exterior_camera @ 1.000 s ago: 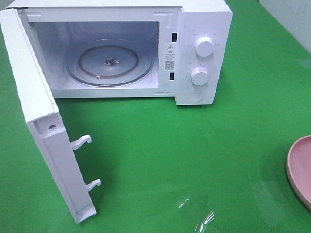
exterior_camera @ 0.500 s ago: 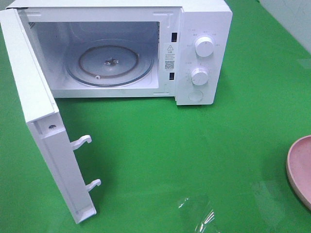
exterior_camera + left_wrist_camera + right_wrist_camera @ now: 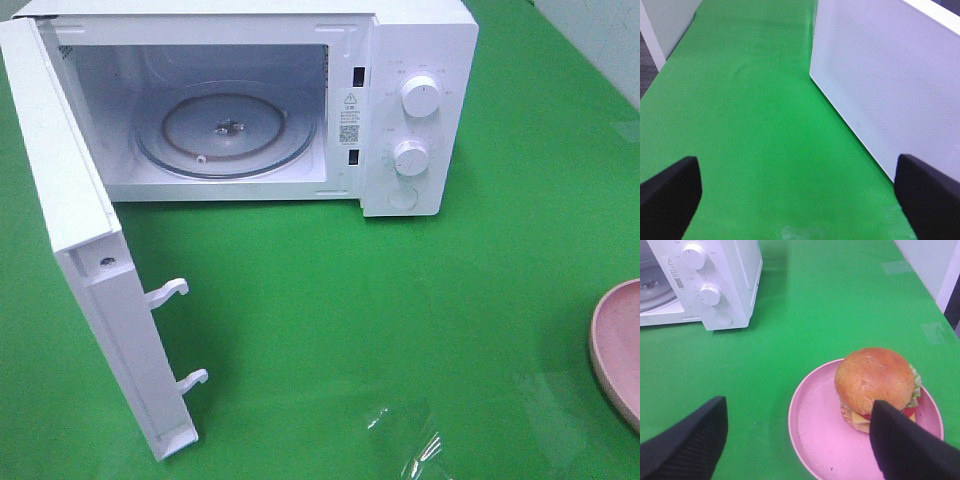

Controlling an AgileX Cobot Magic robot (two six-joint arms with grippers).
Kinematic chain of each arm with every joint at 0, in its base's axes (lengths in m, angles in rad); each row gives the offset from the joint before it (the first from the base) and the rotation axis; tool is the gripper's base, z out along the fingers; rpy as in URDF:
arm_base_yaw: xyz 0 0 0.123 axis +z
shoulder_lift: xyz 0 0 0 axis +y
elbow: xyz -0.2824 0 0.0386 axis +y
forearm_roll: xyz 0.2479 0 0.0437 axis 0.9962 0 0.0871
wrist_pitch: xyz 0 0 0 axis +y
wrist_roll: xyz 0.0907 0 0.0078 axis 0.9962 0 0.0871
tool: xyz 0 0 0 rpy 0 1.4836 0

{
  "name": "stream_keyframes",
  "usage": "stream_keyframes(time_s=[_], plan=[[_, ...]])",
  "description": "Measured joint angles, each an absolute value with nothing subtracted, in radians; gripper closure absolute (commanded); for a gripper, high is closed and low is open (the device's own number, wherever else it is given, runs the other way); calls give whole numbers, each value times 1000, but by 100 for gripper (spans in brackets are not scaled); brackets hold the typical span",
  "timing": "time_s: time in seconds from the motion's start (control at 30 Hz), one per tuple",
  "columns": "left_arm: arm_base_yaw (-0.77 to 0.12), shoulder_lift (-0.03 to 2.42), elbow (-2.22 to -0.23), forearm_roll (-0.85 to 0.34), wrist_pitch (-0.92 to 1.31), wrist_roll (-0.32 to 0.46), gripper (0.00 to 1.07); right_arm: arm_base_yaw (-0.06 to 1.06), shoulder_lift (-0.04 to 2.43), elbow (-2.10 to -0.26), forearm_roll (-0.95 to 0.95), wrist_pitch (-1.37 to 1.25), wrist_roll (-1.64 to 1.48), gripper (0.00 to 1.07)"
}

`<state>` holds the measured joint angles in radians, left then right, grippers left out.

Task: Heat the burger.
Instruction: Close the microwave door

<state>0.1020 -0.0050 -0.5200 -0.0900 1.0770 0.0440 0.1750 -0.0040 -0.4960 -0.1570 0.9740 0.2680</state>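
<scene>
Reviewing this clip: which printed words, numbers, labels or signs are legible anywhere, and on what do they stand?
None can be quoted as it reads.
Sticker on the microwave door frame: a warning triangle sign shows; the text under it is too small.
Below it, a square code, not readable.
Markings around the upper knob and lower knob: blurred.
Burger, pink plate, green cloth: no text seen.

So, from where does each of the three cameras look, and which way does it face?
Exterior high: above, facing down on the open microwave and green table; no robot parts.
Left wrist: low beside the microwave door; open left gripper.
Right wrist: above the burger on the pink plate; open right gripper.
Shared: microwave knobs, plate.
</scene>
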Motion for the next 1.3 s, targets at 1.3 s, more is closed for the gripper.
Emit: stream_keyframes(time_s=[1.3], plan=[[102,28,-525,-88,1067,42,15,175,-4,-496,-157,974,268,31]])
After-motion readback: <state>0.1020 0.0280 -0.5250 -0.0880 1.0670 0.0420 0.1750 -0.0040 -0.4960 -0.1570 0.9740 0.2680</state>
